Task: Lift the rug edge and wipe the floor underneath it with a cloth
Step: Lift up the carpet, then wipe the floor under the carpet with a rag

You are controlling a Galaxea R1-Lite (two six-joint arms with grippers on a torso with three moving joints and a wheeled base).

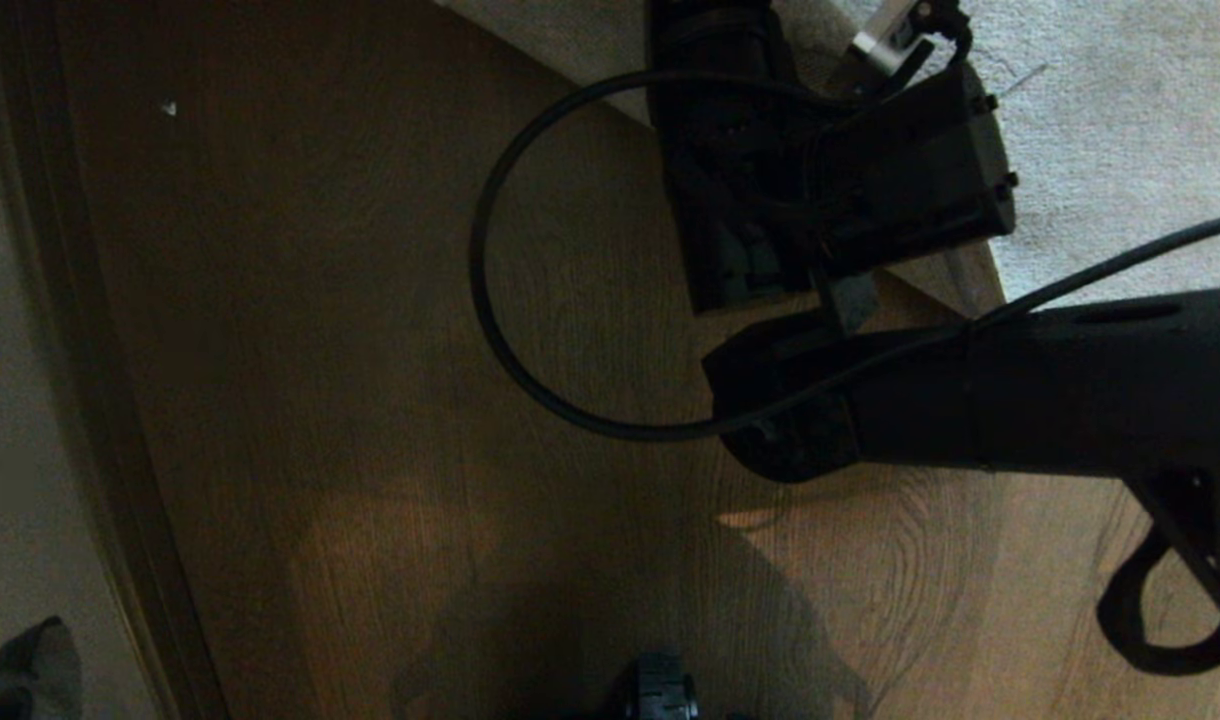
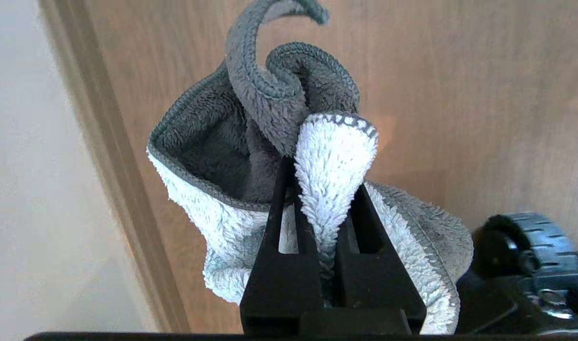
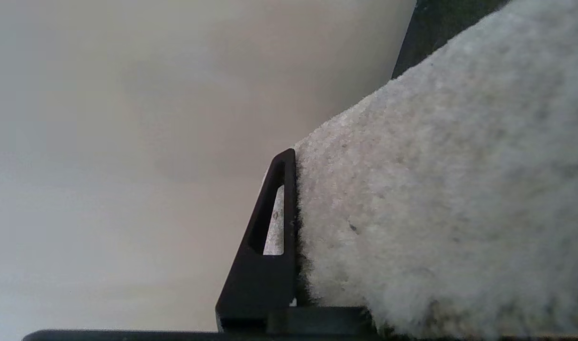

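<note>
**Rug corner pinched, cloth held ready**

Right claw (image 3: 298, 237) clamped on the rug edge (image 3: 412, 199), at the rug corner over the floor (image 1: 370, 400); left claw (image 2: 324, 208) pressed together on a grey-and-white cloth (image 2: 251, 142), well above the floor.

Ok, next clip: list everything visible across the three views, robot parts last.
rug edge: one, light grey-beige, far right of the head view, its corner pinched and raised.
floor: brown wood-grain planks, filling most of the head view.
cloth: one, dark grey on one face and pale blue-white on the other, bunched above the floor.
baseboard: one dark strip along the pale wall at the left.
cable: one, black, looping over the floor.
left gripper: black, jaws shut on the cloth.
right gripper: black, jaws shut on the rug edge; only one finger shows.
</note>
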